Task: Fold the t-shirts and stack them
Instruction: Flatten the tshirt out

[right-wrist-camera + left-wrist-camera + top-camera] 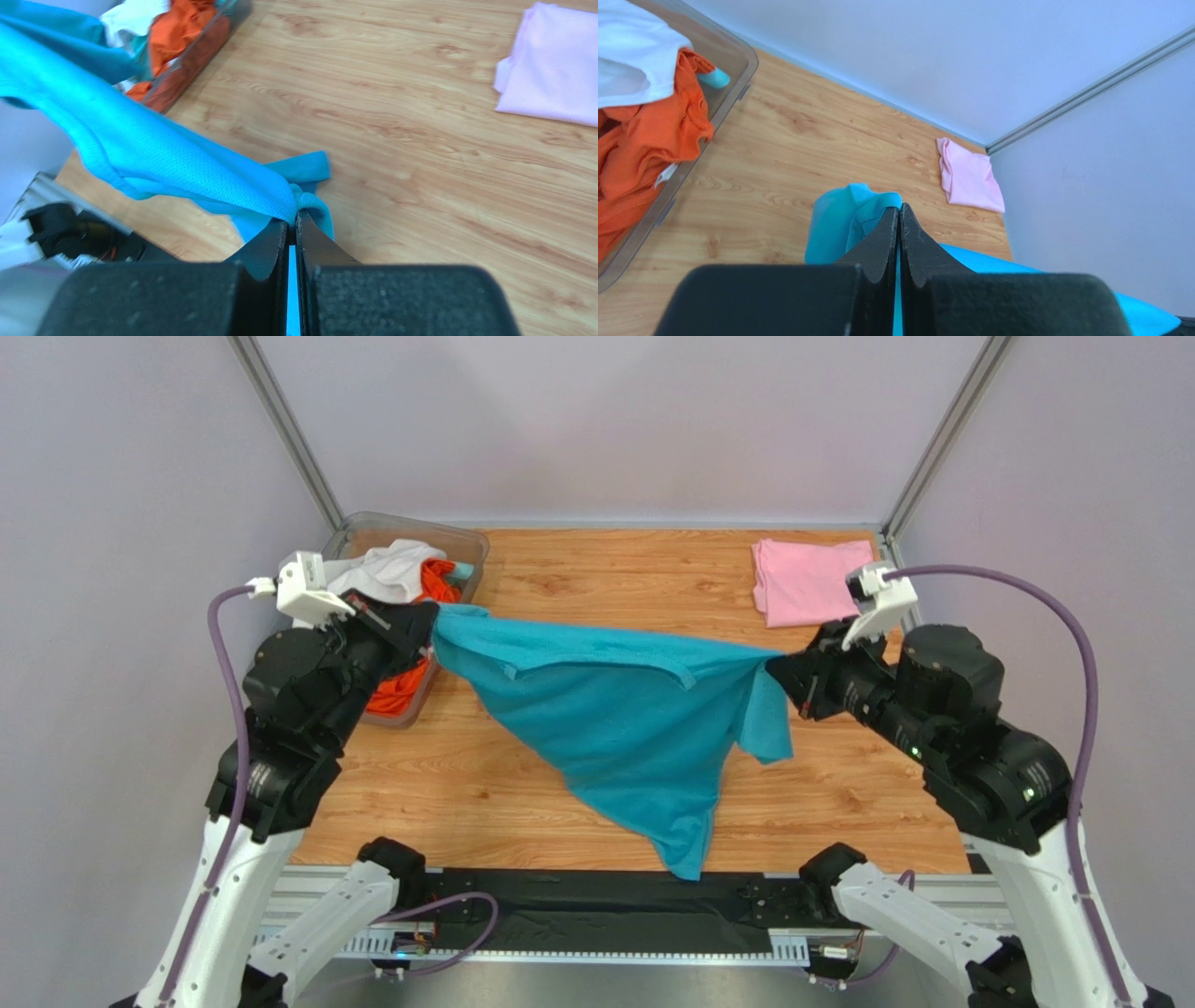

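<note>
A teal-blue t-shirt [617, 721] hangs stretched above the table between my two grippers, its lower part drooping to a point near the front edge. My left gripper [421, 626] is shut on its left end, and teal cloth [840, 220] bunches past the closed fingertips [887, 227]. My right gripper [786, 672] is shut on its right end, where the fabric [175, 171] runs off to the left from the pinched tip [295, 218]. A pale pink t-shirt [809, 578] lies folded at the back right of the table.
A clear plastic bin [470, 549] stands at the back left and holds white [386, 567] and orange [407, 679] shirts; an aqua scrap [713, 77] shows in it too. Metal frame posts rise at both back corners. A black rail [589, 903] runs along the front edge.
</note>
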